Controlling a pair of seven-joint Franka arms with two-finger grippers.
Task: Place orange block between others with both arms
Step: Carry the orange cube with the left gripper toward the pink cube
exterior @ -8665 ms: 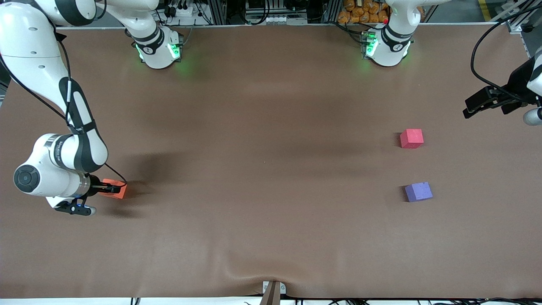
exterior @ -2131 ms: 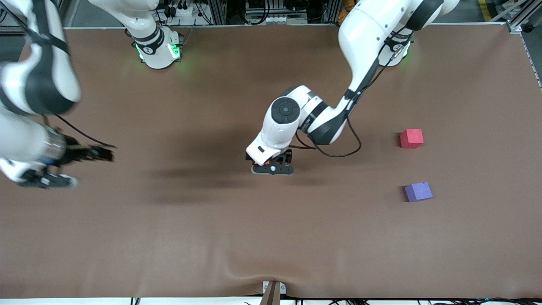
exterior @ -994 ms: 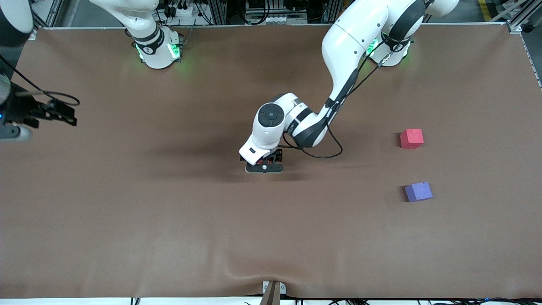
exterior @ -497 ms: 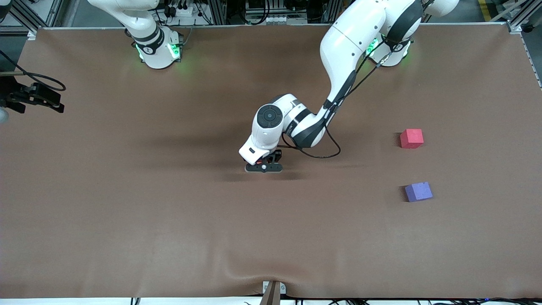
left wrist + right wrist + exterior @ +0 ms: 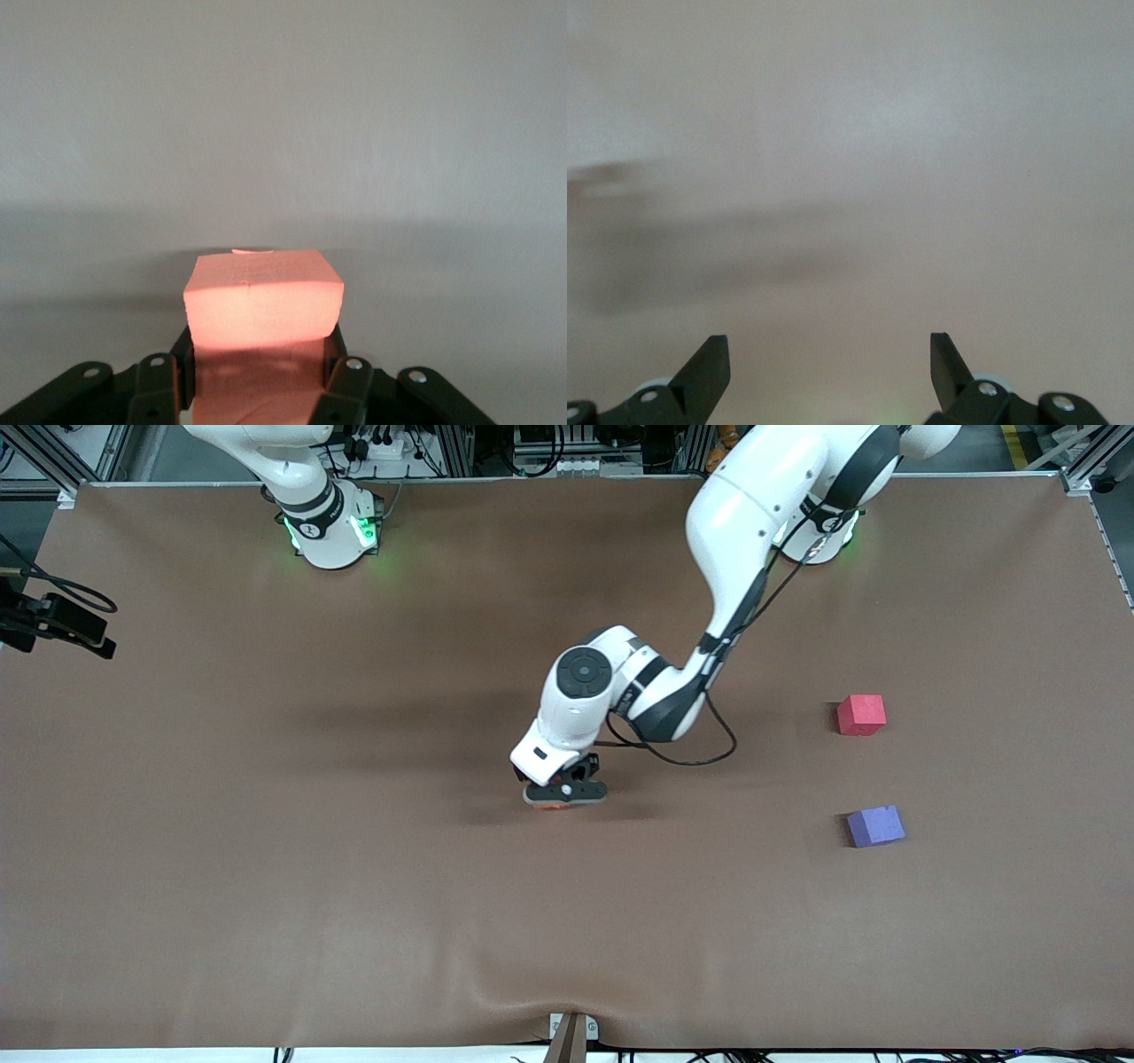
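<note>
My left gripper (image 5: 561,795) is over the middle of the table, shut on the orange block (image 5: 263,301), which fills the space between its black fingers (image 5: 347,381). In the front view only a sliver of the orange block (image 5: 554,806) shows under the hand. The pinkish-red cube (image 5: 861,714) and the purple-blue cube (image 5: 875,825) sit apart toward the left arm's end, the purple-blue one nearer the front camera. My right gripper (image 5: 830,354) is open over bare mat; in the front view the right gripper (image 5: 53,627) waits at the right arm's end of the table.
The brown mat (image 5: 354,886) covers the whole table. The two green-lit arm bases (image 5: 330,527) stand along the edge farthest from the front camera. A small bracket (image 5: 571,1032) sits at the mat's nearest edge.
My left gripper closed on the orange block and has moved a long way from the left arm's end to the middle of the table. The right gripper drew back toward the table's edge.
</note>
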